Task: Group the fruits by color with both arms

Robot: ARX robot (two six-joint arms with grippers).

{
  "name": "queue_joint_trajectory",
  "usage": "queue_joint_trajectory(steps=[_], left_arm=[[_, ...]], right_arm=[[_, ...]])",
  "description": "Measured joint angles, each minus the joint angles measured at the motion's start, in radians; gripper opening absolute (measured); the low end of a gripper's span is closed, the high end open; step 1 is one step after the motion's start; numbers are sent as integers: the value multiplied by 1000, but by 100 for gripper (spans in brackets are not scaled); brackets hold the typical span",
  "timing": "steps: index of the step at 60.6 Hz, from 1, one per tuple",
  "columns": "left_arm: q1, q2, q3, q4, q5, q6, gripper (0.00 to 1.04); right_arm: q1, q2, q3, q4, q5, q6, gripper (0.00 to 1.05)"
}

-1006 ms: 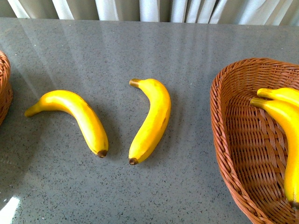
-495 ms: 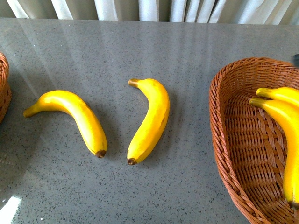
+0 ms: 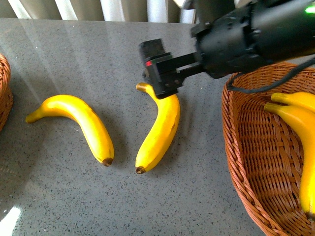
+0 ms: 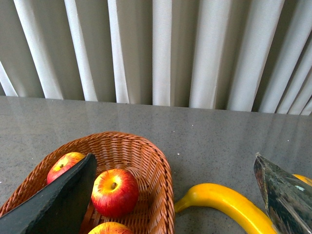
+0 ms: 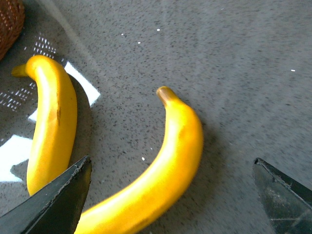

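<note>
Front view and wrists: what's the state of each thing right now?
Right gripper, open, over middle banana.
Left gripper, open.
Middle banana, on table, not gripped.
Left banana, on table, untouched.
Two bananas, in right basket.
Apples, in left basket.

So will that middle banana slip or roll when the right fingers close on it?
The banana looks glossy, so it may slip between the fingers. Lying flat on its curve on the table, it would likely pivot, not roll.
</note>
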Motion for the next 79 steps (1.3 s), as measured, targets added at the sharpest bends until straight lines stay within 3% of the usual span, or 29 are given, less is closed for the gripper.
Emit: queue_joint_trajectory(steps=[16,35,79], left_arm=[[0,0,0,0,0,0,96],[0,0,0,0,0,0,96],[0,0,0,0,0,0,96]], right_arm=[[113,200,262,-163,-13,24,96],[185,346,427,-253,-52,27,96],[244,459,519,-301,-8,-24,96]])
